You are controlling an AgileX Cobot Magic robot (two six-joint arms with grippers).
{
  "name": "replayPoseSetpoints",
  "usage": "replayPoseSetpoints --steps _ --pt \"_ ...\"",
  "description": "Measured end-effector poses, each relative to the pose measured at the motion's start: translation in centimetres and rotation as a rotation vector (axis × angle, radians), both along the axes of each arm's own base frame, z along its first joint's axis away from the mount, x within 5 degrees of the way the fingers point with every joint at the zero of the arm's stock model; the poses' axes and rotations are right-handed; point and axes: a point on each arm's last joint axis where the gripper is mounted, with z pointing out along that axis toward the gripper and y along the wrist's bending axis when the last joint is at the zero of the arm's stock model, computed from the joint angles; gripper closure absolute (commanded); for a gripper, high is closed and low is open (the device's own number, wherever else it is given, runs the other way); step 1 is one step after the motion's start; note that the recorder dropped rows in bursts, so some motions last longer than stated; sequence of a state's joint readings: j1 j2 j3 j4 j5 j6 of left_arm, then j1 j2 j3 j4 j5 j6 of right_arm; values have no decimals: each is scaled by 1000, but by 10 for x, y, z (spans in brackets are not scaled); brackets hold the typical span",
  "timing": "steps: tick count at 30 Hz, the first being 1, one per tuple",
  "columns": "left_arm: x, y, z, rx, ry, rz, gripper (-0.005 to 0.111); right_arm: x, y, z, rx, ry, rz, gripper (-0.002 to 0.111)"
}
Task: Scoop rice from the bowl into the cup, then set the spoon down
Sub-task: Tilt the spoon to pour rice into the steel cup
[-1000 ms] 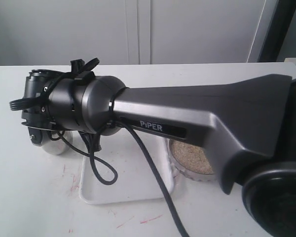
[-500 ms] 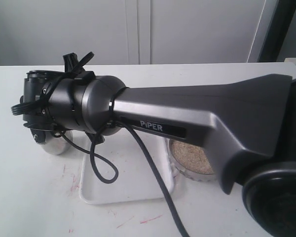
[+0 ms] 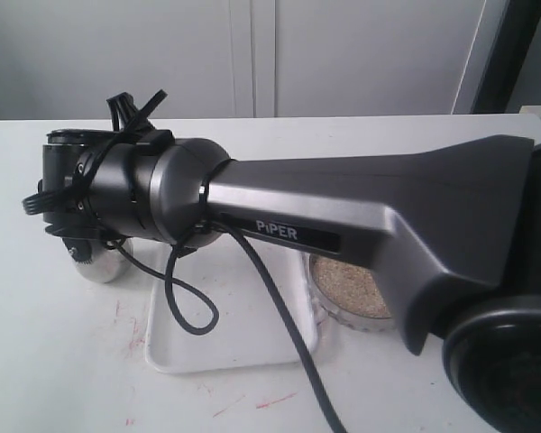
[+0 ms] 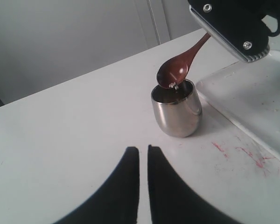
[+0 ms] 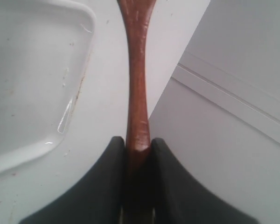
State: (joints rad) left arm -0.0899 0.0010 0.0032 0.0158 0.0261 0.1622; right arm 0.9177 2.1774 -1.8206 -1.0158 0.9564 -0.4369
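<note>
The steel cup (image 4: pixel 177 113) stands on the white table just left of the tray; in the exterior view only its lower part (image 3: pixel 99 263) shows under the right arm. The wooden spoon (image 4: pixel 175 70) hangs tilted over the cup's mouth, a few grains of rice (image 4: pixel 172 85) at its tip. My right gripper (image 5: pixel 139 142) is shut on the spoon handle (image 5: pixel 136 70). The bowl (image 3: pixel 347 293) of beige rice (image 3: pixel 347 281) sits right of the tray, half hidden by the arm. My left gripper (image 4: pixel 143 150) rests low over the table before the cup, slightly open, with nothing in it.
A white rectangular tray (image 3: pixel 230 347) lies between cup and bowl, with a black cable (image 3: pixel 191 307) looping over it. The right arm (image 3: pixel 361 216) spans most of the exterior view. Red marks (image 4: pixel 240 151) stain the table. A pale wall lies behind.
The right wrist has rolled slightly over the cup, shifting its cable loop. The arm's position and the left gripper look unchanged.
</note>
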Motion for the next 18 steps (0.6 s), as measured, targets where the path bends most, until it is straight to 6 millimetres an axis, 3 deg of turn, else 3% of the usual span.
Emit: replayPoseSetpoints --steps 18 --pt "0 0 0 0 0 0 92 -2 4 4 -43 -54 36 108"
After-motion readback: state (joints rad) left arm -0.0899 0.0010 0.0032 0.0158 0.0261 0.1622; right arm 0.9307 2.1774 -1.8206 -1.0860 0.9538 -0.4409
